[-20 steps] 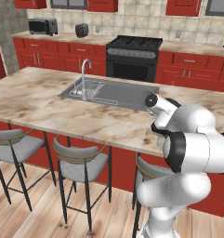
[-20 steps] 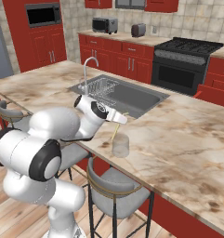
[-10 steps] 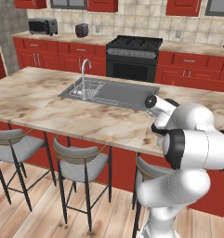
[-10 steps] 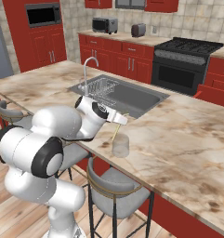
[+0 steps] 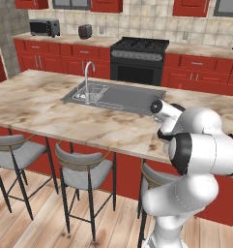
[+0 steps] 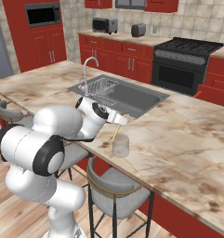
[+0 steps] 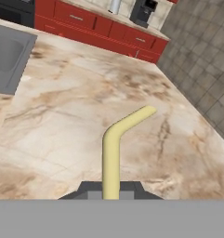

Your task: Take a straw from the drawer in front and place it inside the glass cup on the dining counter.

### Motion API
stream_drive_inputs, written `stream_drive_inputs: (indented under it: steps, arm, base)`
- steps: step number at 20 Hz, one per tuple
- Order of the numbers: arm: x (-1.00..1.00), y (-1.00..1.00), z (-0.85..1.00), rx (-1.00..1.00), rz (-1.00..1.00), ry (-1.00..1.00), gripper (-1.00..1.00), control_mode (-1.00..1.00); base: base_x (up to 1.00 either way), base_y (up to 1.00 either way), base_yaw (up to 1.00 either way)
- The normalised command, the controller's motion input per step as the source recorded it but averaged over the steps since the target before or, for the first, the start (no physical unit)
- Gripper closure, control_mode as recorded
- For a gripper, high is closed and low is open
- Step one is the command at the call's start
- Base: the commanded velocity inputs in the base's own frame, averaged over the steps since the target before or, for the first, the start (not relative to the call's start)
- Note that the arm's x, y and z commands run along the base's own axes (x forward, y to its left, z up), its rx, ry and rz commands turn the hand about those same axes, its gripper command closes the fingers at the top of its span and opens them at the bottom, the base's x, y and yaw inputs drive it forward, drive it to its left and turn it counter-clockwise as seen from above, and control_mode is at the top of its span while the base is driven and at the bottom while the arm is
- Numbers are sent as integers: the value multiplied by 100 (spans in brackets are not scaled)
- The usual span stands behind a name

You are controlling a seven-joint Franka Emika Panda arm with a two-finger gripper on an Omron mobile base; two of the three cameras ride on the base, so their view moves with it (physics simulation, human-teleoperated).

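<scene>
Straw (image 7: 111, 158) is sitting pinched between my fingertips (image 7: 88, 189), which are clamping it at its base in the hand view; from there it is running straight out along the gripper's (image 7: 111, 190) line and then bending off toward the upper right, its far tip hanging over the marble of the dining counter (image 7: 76, 116). Going left to right in the right base view, I am seeing my white arm first, in front of the steel sink (image 6: 127, 95) with its faucet (image 6: 88, 69), reaching out from the shoulder with the wrist pointing toward the counter's near edge, then the gripper (image 6: 117, 122) with the straw (image 6: 115, 135) angling downward from it, its lower end pointing down at the glass cup (image 6: 120, 145), which is standing upright on the counter (image 6: 187, 135) close to that edge. Whether the tip is already inside the rim I cannot tell. In the left base view my arm's bulky joints are covering the hand, with the wrist leaning out over the counter (image 5: 50, 106) just right of the sink (image 5: 118, 97).
</scene>
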Motion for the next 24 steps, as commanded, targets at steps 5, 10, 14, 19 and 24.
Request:
stream_drive_inputs:
  steps: [5,10,14,19,24]
  arm:
    - [1,-5,-1,0,0,0,100,-100]
    - [2,-7,0,0,0,0,100,-100]
    - [7,-7,-1,0,0,0,100,-100]
    - [9,-5,-6,0,0,-2,100,-100]
    - [9,-4,-12,0,0,-4,100,-100]
  base:
    - [0,0,0]
    - [0,0,0]
    - [0,0,0]
    - [0,0,0]
    - [0,0,0]
